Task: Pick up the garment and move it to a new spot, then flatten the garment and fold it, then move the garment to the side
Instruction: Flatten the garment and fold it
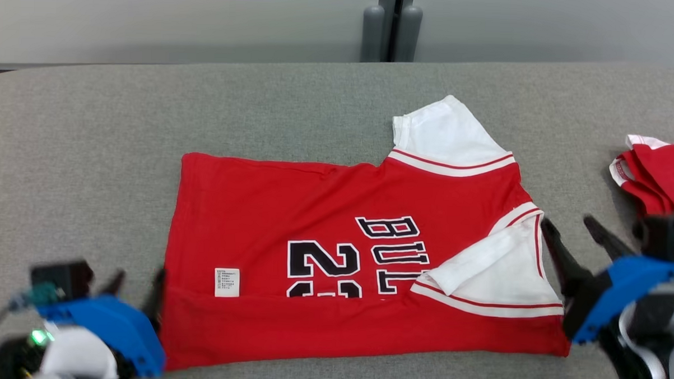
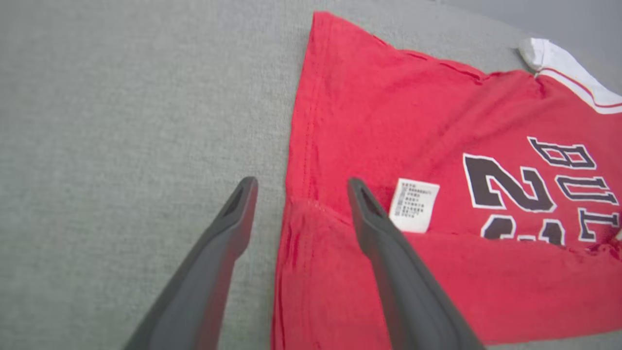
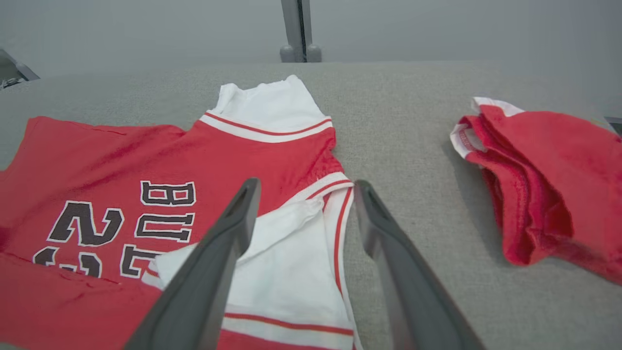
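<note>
A red basketball jersey with white sleeves [image 1: 334, 257] is laid flat on the grey fabric table [image 1: 93, 119], its near edge seemingly folded over once. The left gripper [image 1: 140, 275] and right gripper [image 1: 567, 221] are held at its ends, jaws spread and empty. Further folds and the move aside are left.

Blue wrist housings [image 1: 113, 327], dark tapered fingers [image 2: 403, 282]

Likely a bare lab: grey cloth-covered table [image 1: 92, 147], plain wall [image 1: 152, 15].

A grey fabric-covered table [image 1: 121, 103] spans the view. Behind its far edge stands a pale grey wall [image 1: 152, 15], with a dark vertical post [image 1: 392, 23] at centre. Lighting is even.
</note>
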Controlling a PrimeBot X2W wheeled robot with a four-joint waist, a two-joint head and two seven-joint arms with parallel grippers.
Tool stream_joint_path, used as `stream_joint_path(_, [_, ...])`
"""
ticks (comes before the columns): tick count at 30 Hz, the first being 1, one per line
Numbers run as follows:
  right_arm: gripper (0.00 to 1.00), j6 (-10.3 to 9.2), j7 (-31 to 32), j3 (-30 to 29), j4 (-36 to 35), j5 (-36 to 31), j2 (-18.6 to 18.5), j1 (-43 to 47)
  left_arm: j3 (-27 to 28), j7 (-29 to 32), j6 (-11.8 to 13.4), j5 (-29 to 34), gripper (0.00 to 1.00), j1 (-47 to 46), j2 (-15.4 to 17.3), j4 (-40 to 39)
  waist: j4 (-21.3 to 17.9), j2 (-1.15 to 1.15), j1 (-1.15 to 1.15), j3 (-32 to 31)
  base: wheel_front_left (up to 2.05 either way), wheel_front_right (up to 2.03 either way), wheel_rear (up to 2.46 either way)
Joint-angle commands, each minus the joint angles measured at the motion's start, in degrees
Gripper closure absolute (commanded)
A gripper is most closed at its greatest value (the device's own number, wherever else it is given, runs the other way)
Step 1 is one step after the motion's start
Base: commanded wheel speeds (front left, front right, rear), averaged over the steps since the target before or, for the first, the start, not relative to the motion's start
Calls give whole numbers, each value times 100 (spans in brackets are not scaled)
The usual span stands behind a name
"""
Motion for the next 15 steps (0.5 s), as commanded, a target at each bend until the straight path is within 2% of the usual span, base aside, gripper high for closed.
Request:
stream_joint_path(1, [0, 3, 139, 127, 28, 67, -85, -292, 77, 88, -39, 75, 0, -320, 158, -28, -13, 0, 0, 72, 0, 0, 0])
stream_joint_path(4, [0, 3, 452, 454, 275, 241, -295, -1094, 104, 450, -187, 13, 0, -909, 375, 66, -83, 0, 0, 271, 0, 0, 0])
stream_joint_path(8, [0, 3, 667, 932, 843, 434, -513, -2164, 124, 1006, -570, -288, 0, -1799, 535, 295, -165, 0, 0, 641, 0, 0, 0])
stream_joint_path(12, [0, 3, 640, 1378, 1423, 629, -642, -3146, 185, 1544, -825, -579, 0, -2638, 646, 677, -285, 0, 0, 1062, 0, 0, 0])
stream_joint_path(15, [0, 3, 440, 1593, 1830, 718, -604, -3692, 186, 1854, -957, -669, 0, -3055, 798, 891, -400, 0, 0, 1296, 0, 0, 0])
